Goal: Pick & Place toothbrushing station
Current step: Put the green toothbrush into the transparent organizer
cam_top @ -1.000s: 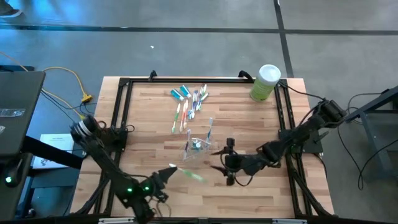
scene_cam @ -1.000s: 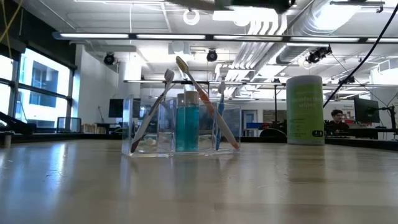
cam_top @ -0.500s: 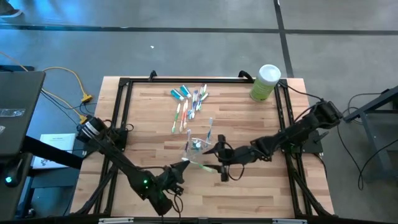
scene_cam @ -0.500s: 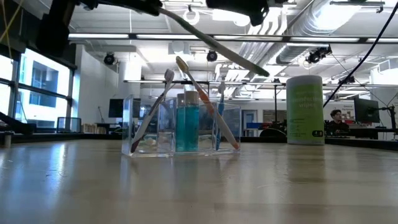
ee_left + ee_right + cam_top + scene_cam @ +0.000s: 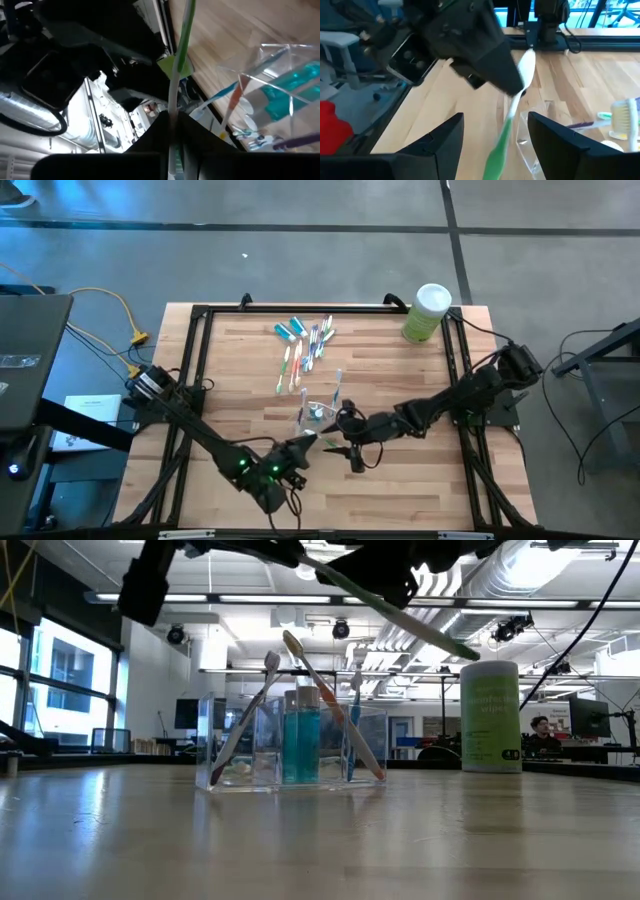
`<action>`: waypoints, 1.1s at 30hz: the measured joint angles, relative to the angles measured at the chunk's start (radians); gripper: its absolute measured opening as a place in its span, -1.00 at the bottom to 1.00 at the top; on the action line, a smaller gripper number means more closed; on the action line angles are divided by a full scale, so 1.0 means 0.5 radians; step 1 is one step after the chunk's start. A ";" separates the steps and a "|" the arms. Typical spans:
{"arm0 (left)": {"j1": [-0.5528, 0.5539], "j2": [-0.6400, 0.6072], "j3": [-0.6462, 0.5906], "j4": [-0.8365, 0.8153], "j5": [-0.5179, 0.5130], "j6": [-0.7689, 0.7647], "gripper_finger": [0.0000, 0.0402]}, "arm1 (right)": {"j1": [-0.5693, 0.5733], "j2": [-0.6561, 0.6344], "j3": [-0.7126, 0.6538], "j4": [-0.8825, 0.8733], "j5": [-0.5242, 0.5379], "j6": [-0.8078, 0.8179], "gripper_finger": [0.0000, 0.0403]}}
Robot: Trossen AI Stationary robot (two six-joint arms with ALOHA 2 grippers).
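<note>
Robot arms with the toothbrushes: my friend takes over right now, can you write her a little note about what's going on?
Left gripper: shut on a green-and-white toothbrush, held in the air near the clear plastic cup.
Right gripper: open, facing that brush, fingers either side of it, not gripping.
Cup: mid-table, already holding three toothbrushes and a teal toothpaste tube.
Loose pile of toothbrushes and tubes: at the far side of the table.
Green canister: far right corner, not part of the job.
Left: place the held brush, then the pile.
</note>
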 joint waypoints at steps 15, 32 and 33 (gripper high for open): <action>0.004 -0.001 -0.001 0.191 0.072 0.149 -0.94 | -0.027 -0.001 0.000 -0.058 -0.008 0.040 -0.14; 0.005 -0.001 -0.002 0.196 0.148 0.096 -0.87 | -0.027 -0.001 0.000 -0.072 -0.010 -0.122 -0.92; 0.004 -0.001 -0.002 0.211 0.171 0.054 -0.83 | -0.027 -0.001 0.000 -0.075 -0.014 -0.124 -0.92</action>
